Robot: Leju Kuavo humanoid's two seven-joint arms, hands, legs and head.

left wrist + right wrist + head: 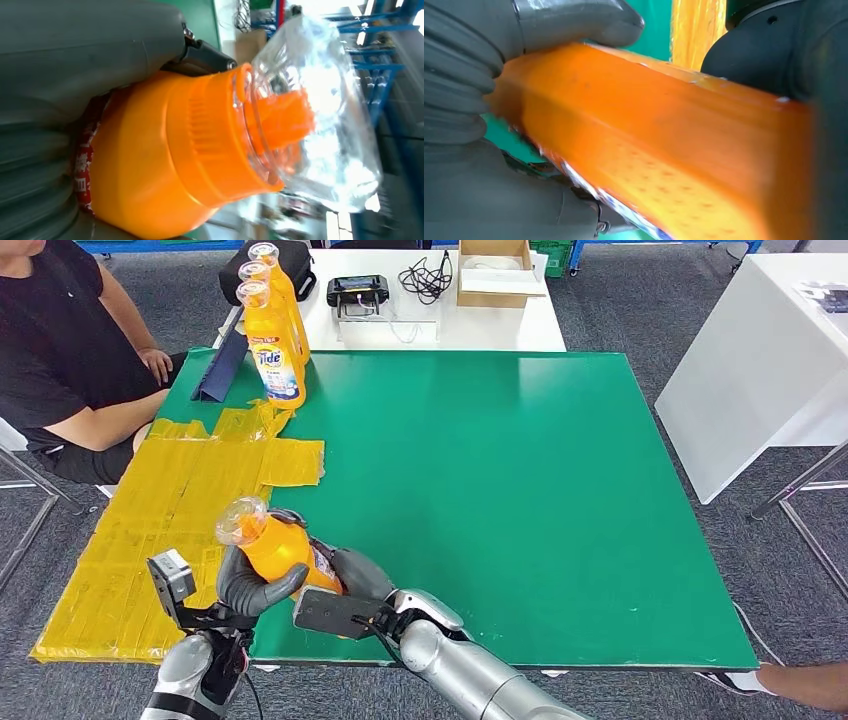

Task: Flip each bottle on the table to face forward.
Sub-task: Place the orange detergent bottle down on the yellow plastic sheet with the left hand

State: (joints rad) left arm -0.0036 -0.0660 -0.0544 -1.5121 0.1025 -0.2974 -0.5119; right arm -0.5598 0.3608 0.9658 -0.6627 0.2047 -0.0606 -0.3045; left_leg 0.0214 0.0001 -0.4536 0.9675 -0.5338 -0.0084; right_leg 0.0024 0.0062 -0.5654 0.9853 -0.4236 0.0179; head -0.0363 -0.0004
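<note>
One hand is wrapped round one orange bottle (280, 552) near the front left corner of the green table (520, 500). The left hand (250, 585) grips its body from the left with thick grey fingers; the right hand (350, 575) is open on the other side. The bottle is tilted, its clear domed cap (241, 520) pointing up and to the left. Up close the plastic is smooth and glossy, with a ribbed orange collar (200, 135) under the see-through cap and an orange spout inside it. A strip of printed label (82, 170) shows between the left hand's fingers.

More orange bottles (272, 335) stand upright in a tight row at the far left edge, the nearest showing a Tide label. Crinkled yellow tape (170, 530) covers the table's left side. Most of the matte green top to the right lies open. A cardboard box (494, 272) sits on the white table (500, 325) behind, and a seated person (70, 350) is at the left.
</note>
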